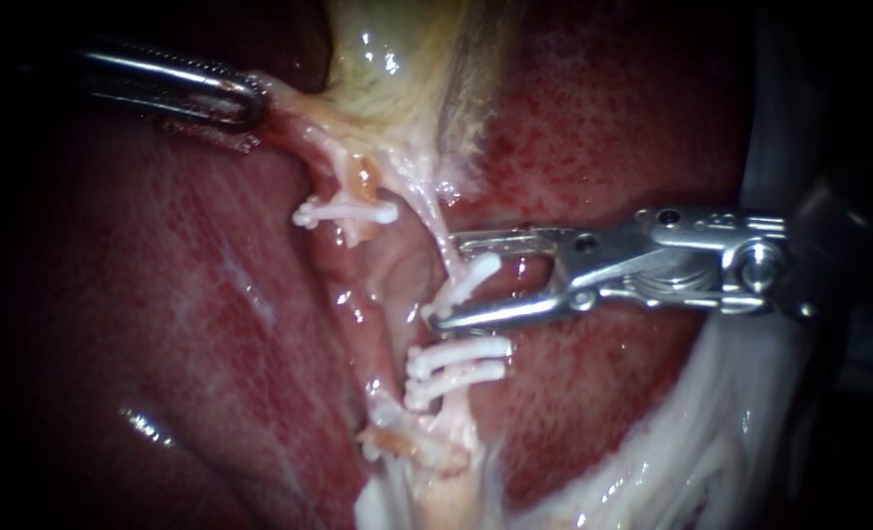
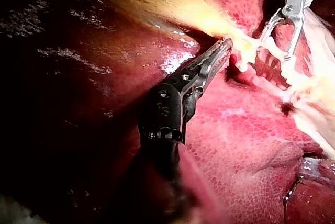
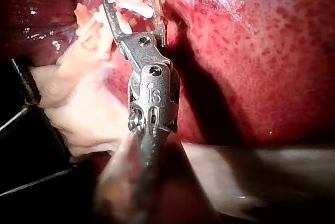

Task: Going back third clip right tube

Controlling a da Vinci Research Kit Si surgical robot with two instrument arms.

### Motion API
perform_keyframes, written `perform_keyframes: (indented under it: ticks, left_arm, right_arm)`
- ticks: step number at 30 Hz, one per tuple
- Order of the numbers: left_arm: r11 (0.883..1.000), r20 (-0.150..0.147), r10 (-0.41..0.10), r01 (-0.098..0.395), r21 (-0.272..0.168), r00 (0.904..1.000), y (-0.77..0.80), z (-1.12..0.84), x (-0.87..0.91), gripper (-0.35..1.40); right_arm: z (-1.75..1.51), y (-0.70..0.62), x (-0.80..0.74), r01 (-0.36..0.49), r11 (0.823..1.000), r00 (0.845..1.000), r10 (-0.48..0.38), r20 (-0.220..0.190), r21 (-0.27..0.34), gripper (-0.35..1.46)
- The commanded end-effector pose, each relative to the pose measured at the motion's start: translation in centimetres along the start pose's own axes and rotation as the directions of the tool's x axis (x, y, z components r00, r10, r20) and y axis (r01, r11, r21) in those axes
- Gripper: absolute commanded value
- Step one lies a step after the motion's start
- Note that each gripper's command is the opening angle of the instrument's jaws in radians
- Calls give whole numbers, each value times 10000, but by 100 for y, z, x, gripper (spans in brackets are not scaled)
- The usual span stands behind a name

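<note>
Over at the right tube, looked dicey: could easily have snagged the third clip on a jaw tip while backing the right instrument out, yanking it loose or tearing that thin tube. Found the clip lying slantwise between the wide-open jaws, close against the lower one, just above two more clips. Spotted the left instrument well apart, clamped onto the lower end of the gallbladder.
</note>
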Motion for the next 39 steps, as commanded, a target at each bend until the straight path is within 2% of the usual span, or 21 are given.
perform_keyframes:
  ticks: [1,6,15,19,23,26,28,32,35,39]
  left_arm:
    - [10000,3,-5,5,6,10000,0,1,-1,-35]
    - [10000,3,-4,4,6,10000,0,0,-1,-35]
    - [10000,1,-6,6,13,10000,0,1,-1,-35]
    - [10000,2,-5,5,11,10000,0,1,-1,-35]
    - [10000,5,0,0,0,10000,0,-1,-2,-35]
    - [10000,5,0,0,-4,10000,0,-2,-2,-35]
    - [10000,5,0,0,-5,10000,0,-2,-2,-35]
    - [10000,5,-2,2,-6,10000,0,-2,-2,-35]
    - [10000,6,-1,1,-8,10000,-1,-2,-2,-35]
    - [10000,7,0,0,-12,10000,-1,-3,-2,-35]
  right_arm:
    - [7,2,-4,27,10000,10000,-27,43,70,50]
    - [34,5,-22,-7,9987,9999,-2,173,517,50]
    - [42,7,-23,7,9974,9997,-25,248,722,50]
    - [32,11,-21,-14,9995,9999,9,161,330,50]
    - [5,13,-16,262,9997,9995,-261,197,-38,50]
    - [-23,8,-12,1151,9928,9919,-1129,577,-347,50]
    - [-43,4,-10,1983,9791,9772,-1938,866,-458,50]
    - [-74,-8,-11,2973,9535,9492,-2896,1233,-486,50]
    - [-94,-18,-13,3287,9440,9380,-3225,1271,-305,50]
    - [-112,-28,-15,3472,9377,9310,-3425,1263,-162,50]
